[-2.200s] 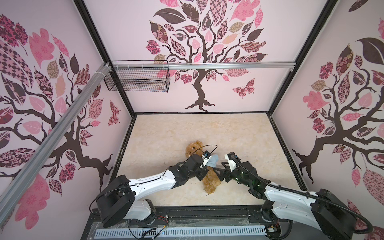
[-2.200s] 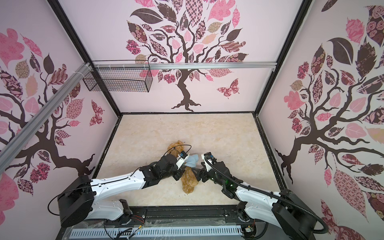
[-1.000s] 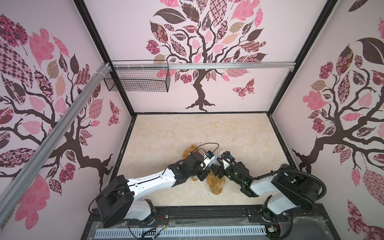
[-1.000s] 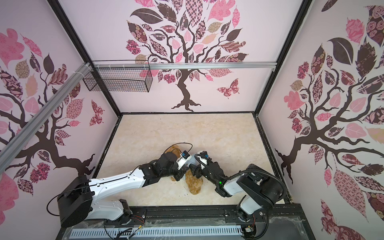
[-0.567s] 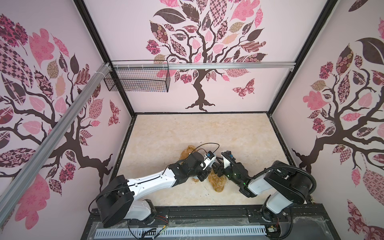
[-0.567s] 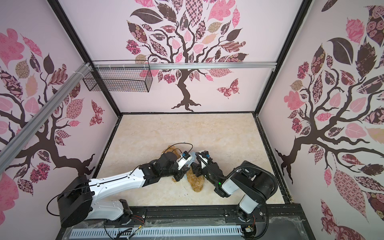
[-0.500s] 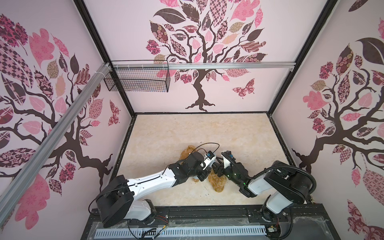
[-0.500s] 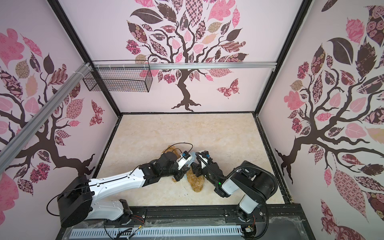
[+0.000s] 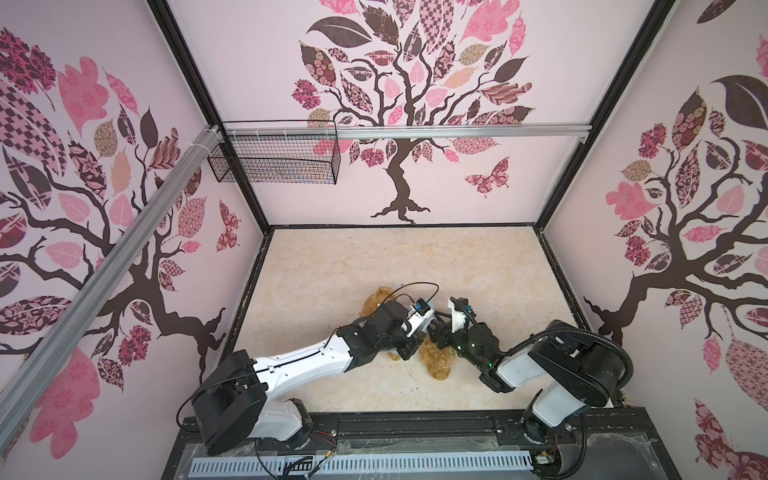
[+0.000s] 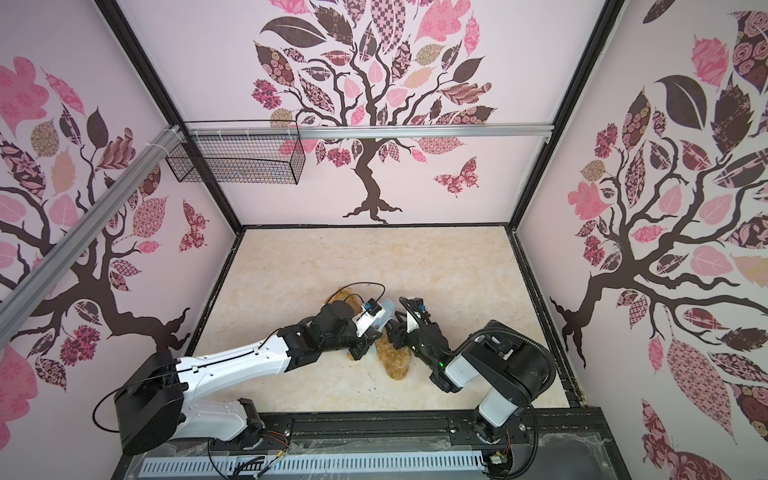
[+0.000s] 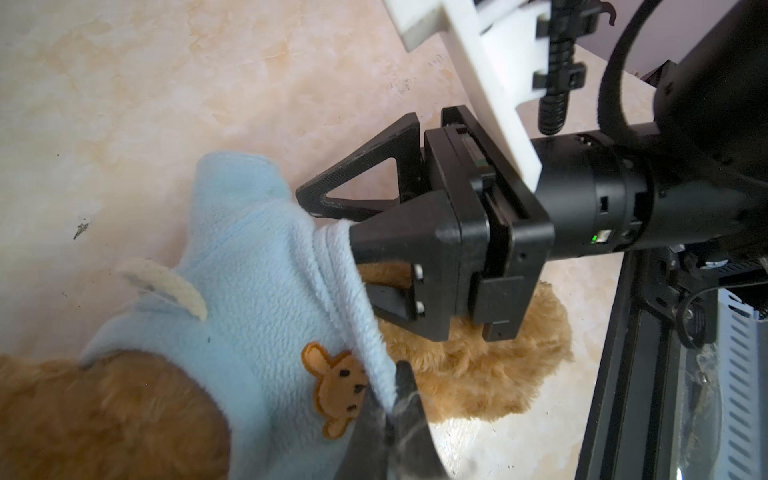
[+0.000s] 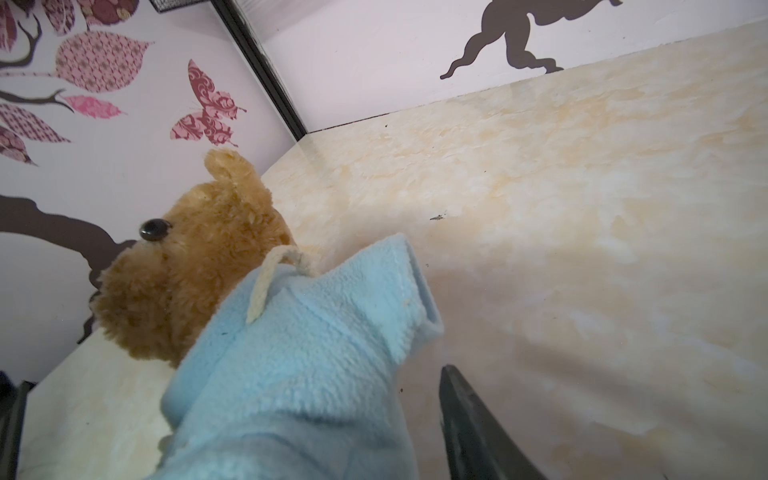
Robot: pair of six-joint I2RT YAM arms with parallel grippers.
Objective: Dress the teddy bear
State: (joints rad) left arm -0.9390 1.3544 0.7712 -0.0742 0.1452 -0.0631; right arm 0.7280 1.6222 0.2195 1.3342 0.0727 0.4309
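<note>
1. Teddy bear [image 9: 436,359] lies on the table [image 9: 478,266] between both arms, legs nearest; probably light, soft, squashy plush.
2. Left gripper [image 11: 395,399] is pinched shut on the blue shirt [image 11: 257,291] hem; right gripper [image 11: 328,220] is parted astride that hem.
3. Farther back, its head is bare: best to grip the stretchy hem, not the fur.

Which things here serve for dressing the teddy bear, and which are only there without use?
For the job:
teddy bear
light-blue shirt
left gripper
right gripper

Only there:
wire basket on the wall
aluminium rail
</note>
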